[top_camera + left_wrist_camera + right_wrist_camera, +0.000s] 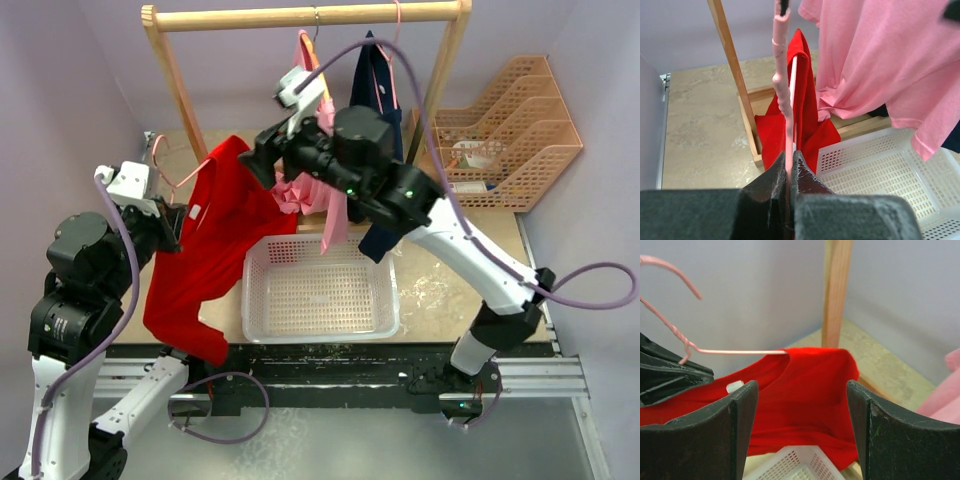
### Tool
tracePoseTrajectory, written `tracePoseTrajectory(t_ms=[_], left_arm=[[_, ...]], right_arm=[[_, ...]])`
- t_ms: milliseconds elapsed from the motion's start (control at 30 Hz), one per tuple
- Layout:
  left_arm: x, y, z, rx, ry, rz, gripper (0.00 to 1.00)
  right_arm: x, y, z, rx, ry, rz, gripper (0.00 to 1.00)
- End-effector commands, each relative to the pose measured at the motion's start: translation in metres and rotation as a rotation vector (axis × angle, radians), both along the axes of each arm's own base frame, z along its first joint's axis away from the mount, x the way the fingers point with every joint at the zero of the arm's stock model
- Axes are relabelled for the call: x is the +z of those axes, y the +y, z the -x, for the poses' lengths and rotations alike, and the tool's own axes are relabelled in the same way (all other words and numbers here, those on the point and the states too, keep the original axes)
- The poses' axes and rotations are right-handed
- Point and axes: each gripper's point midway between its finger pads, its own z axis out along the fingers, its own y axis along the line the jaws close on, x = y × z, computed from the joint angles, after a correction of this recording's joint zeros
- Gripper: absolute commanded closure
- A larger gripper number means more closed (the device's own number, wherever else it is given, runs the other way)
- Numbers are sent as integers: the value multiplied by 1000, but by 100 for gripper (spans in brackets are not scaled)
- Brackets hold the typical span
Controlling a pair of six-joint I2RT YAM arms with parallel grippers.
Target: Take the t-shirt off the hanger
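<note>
The red t-shirt [215,245] hangs on a pink wire hanger [168,172], off the rack, to the left of the basket. My left gripper [172,225] is shut on the hanger's wire; in the left wrist view the jaws [789,165] pinch the pink wire [785,100], with the red shirt [807,115] beyond. My right gripper [258,160] is open and empty, just right of the shirt's far shoulder. In the right wrist view its gripper [802,390] frames the red shirt [805,385] without touching it, and the hanger wire [735,351] enters the collar.
A white perforated basket [320,330] sits mid-table below the shirt. The wooden rack [300,15] holds a pink shirt [325,190] and a navy garment [375,90]. Its left post [178,90] stands behind the shirt. A plastic file organizer [510,140] stands at the back right.
</note>
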Motion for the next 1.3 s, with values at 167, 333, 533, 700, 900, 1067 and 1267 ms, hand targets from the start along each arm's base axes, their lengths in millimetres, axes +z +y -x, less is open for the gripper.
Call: tracePoseTrajectory(t_ms=[167,333,533,700,900,1067,1267], left_arm=[[15,7,4,54,-71,81,100],[10,5,-3,60,-65,97,100],[8,4,-4,64,-66,120,100],[9,0,-6,50,-59,125,100],[11,-5,-5,21,-68,140,100],[15,-9,-1,-7,-75,155,100],[22,-15,6,-45,-93,178,100]], right_arm=[[-58,38,-23,-63,68,40,26],[-71,51,-29,-78,86,8,23],[-72,69,-27,-52,93,-36,22],[-74,80,-28,-54,99,-61,22],[-85,89,-35,-69,111,-52,22],[-89,90,-41,-97,112,-62,22],[-95,92,-49,-129,110,-30,21]])
